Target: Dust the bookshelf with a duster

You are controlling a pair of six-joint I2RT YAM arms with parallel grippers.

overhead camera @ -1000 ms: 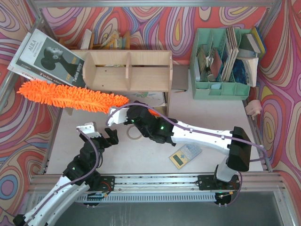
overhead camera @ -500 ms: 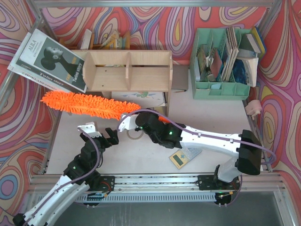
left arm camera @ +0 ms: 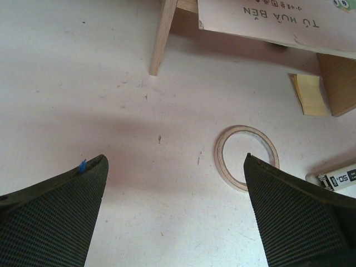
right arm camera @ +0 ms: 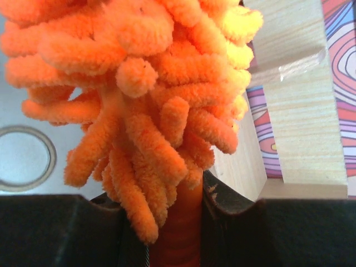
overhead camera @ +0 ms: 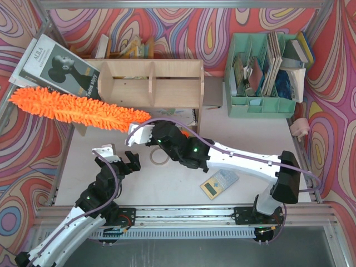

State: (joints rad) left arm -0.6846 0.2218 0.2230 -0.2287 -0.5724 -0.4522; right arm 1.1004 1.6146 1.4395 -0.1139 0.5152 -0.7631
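The bookshelf (overhead camera: pixel 150 83) stands at the back centre, its open side facing me. The orange fluffy duster (overhead camera: pixel 78 109) stretches from the magazine across the shelf's lower left front edge. My right gripper (overhead camera: pixel 151 131) is shut on its orange handle just behind the shaggy head. In the right wrist view the duster (right arm camera: pixel 150 83) fills the frame above the right gripper (right arm camera: pixel 179 225), with the bookshelf's wood (right arm camera: pixel 300 83) to the right. My left gripper (overhead camera: pixel 118 156) hovers open over the table; the left wrist view shows the left gripper (left arm camera: pixel 175 161) empty and a bookshelf leg (left arm camera: pixel 163 36).
A tape ring (overhead camera: pixel 158 157) lies between the two grippers. A calculator (overhead camera: pixel 218 183) lies under the right arm. A mint-green file organizer (overhead camera: pixel 261 72) stands at the back right, and a magazine (overhead camera: pixel 58 69) leans at the back left. A booklet (overhead camera: pixel 172 114) sticks out under the shelf.
The right gripper drew the duster right and toward me, then swept it back left and farther away along the shelf's front. The left arm has not moved.
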